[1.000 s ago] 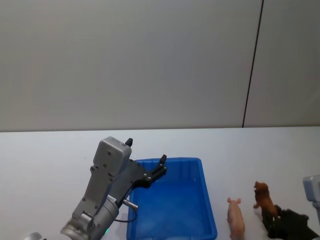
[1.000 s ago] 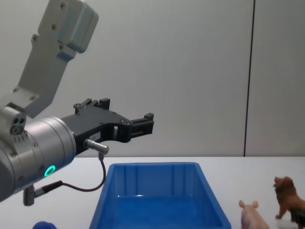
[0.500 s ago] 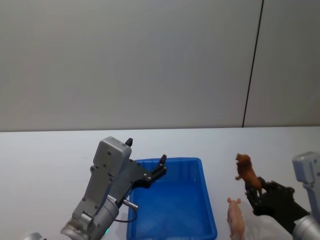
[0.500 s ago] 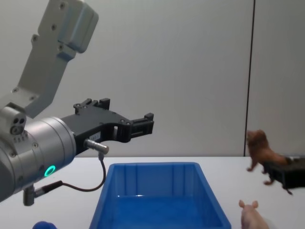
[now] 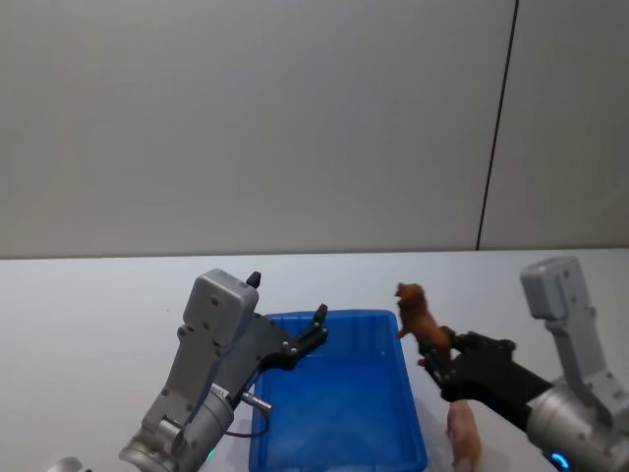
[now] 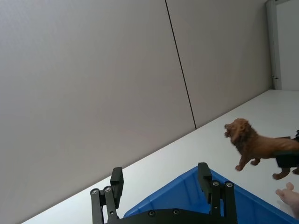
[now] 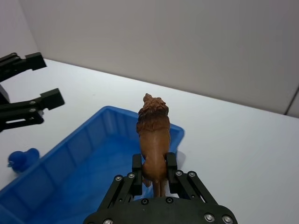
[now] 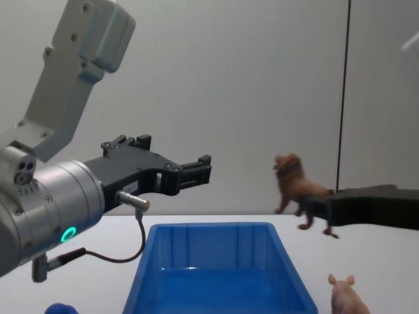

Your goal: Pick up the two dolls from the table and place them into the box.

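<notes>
Now lion (image 5: 418, 317) nearer the box (image 5: 369, 315).

lion (image 5: 418, 320) aloft over right rim of box (image 5: 334, 408), pig (image 5: 463, 435) on table (image 5: 98, 305) just right of box

right gripper (image 7: 153, 173) clamping lion (image 7: 152, 127), blue box (image 7: 81, 142) near

The right gripper (image 8: 315, 208) hides part of the clamped lion (image 8: 293, 183)'s hindquarters; the pig (image 8: 344, 294) below that gripper is cut off at the chest view's lower edge.
</notes>
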Robot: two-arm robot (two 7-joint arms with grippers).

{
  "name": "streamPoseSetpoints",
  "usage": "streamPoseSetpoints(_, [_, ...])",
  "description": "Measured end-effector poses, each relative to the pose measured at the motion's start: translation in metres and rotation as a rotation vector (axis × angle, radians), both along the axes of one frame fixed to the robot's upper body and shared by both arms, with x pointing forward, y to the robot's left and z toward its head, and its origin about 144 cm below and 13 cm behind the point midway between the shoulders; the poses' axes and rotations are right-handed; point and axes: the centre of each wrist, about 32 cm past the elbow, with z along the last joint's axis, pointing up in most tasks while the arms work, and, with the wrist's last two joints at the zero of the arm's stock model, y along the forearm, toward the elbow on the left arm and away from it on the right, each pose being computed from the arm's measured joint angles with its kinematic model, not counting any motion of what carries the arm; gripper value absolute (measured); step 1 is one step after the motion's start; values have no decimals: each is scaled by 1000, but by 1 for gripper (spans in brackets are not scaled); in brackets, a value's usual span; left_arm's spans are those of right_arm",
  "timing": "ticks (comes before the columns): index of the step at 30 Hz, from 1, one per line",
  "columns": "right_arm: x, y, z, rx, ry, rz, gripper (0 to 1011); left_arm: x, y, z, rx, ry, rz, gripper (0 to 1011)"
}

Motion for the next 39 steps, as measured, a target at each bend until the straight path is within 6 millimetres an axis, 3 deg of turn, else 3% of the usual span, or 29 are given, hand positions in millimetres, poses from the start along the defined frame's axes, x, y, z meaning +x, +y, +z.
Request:
streamPoseSetpoints(5, [10,10,3,19,49,47,302,0,0,0,0,0,0,1001])
streamPoseSetpoints(17, [29,29,0,55,126,123,652,0,0,0,0,0,0,1002])
streamPoseSetpoints(27, [26,20,-6,56,111,95,960,0,0,0,0,0,0,1001])
streamPoseSetpoints(30, [20,13,-8,56,108,72,1001,0,0,0,0,0,0,1002])
streamPoseSetpoints(39, [1,-7,-16,56,119,5,1001,0,0,0,0,0,0,1002])
